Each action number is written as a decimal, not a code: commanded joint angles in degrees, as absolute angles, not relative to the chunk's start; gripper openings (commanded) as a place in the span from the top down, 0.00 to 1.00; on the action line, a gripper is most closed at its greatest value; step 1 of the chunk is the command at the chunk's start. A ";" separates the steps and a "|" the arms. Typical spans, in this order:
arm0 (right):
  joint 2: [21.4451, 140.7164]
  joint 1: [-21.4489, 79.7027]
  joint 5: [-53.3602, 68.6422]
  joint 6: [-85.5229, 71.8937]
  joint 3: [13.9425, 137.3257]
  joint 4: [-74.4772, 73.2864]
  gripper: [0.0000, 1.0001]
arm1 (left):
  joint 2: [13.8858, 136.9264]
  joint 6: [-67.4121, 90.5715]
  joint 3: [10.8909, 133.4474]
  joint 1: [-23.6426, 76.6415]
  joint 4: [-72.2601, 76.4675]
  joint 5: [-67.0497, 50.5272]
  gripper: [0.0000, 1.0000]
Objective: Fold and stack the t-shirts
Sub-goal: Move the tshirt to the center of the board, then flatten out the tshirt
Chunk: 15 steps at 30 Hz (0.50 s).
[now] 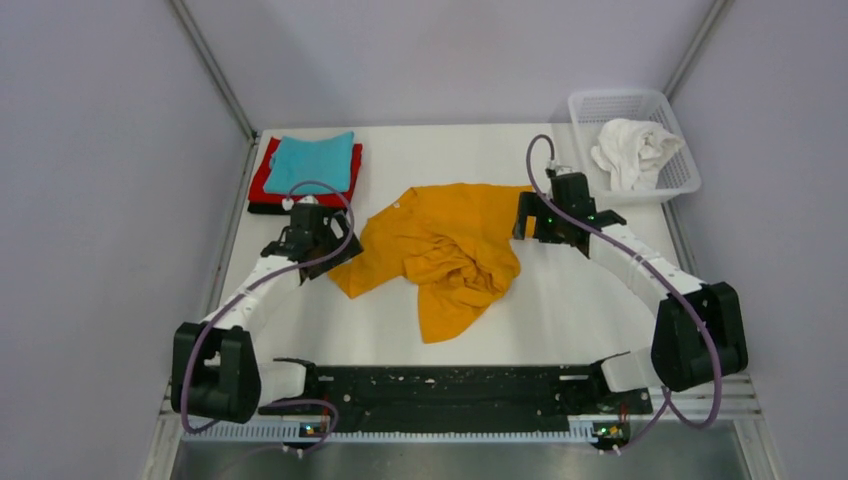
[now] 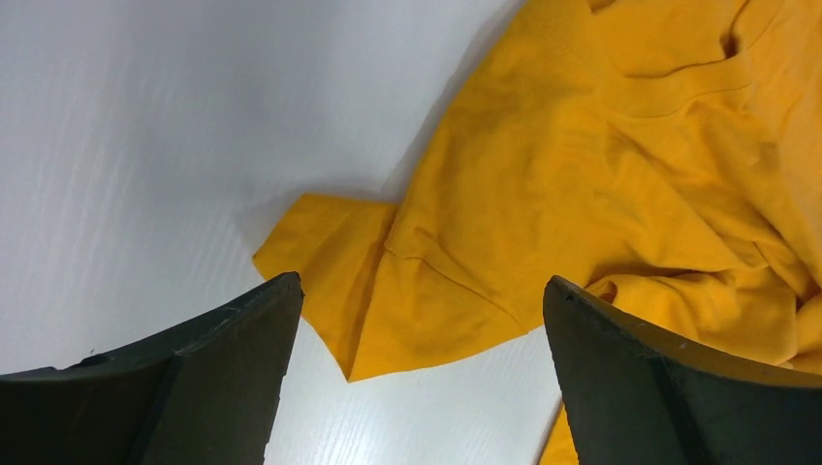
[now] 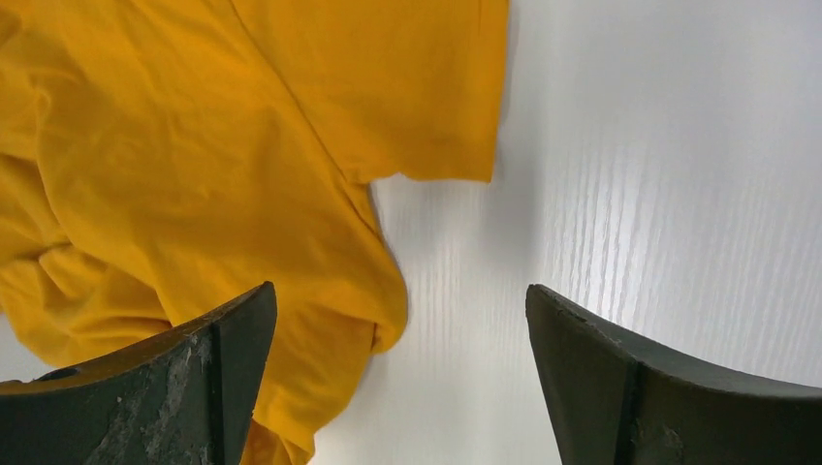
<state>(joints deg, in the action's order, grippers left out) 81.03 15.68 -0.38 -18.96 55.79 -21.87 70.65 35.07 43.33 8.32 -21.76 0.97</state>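
Note:
The orange t-shirt (image 1: 445,250) lies crumpled in the middle of the table; it also shows in the left wrist view (image 2: 582,174) and the right wrist view (image 3: 242,165). My left gripper (image 1: 335,245) is open and empty, just above the shirt's left sleeve (image 2: 339,262). My right gripper (image 1: 527,222) is open and empty, at the shirt's right sleeve (image 3: 407,87). A folded teal t-shirt (image 1: 312,160) lies on a red one (image 1: 262,180) and a black one (image 1: 262,208) at the back left. The white t-shirt (image 1: 632,150) lies bunched in the basket.
A white plastic mesh basket (image 1: 610,104) stands at the back right corner. The table (image 1: 570,300) is white, with grey walls on the left, back and right. The arms' black base rail (image 1: 450,385) runs along the near edge.

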 commanded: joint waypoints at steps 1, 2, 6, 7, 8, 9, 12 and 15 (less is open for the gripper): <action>77.10 17.01 -4.39 -20.28 51.11 -17.17 0.02 | 73.04 36.21 43.19 8.43 -18.70 -2.38 0.01; 77.13 17.05 -4.84 -20.90 50.91 -16.25 0.03 | 74.44 36.19 44.06 8.44 -18.59 -3.21 0.01; 80.30 17.01 -4.10 -21.09 53.22 -13.17 0.03 | 78.93 36.21 45.95 8.77 -17.99 -5.74 0.01; 82.07 17.00 -4.36 -21.06 54.26 -13.17 0.03 | 79.66 36.17 45.89 8.77 -17.16 -6.10 0.01; 83.81 17.04 -4.46 -20.73 55.34 -13.20 0.03 | 80.47 35.86 46.21 8.91 -16.33 -7.05 0.01; 85.49 17.05 -4.71 -20.34 56.42 -13.05 0.03 | 81.39 35.40 46.83 9.11 -15.11 -8.01 0.01; 91.07 17.05 -7.12 -19.05 59.85 -11.99 0.03 | 85.08 33.48 50.55 10.81 -13.16 -7.49 0.01; 96.50 17.04 -8.73 -18.28 64.16 -11.00 0.03 | 90.63 31.77 56.38 12.23 -15.13 -4.18 0.01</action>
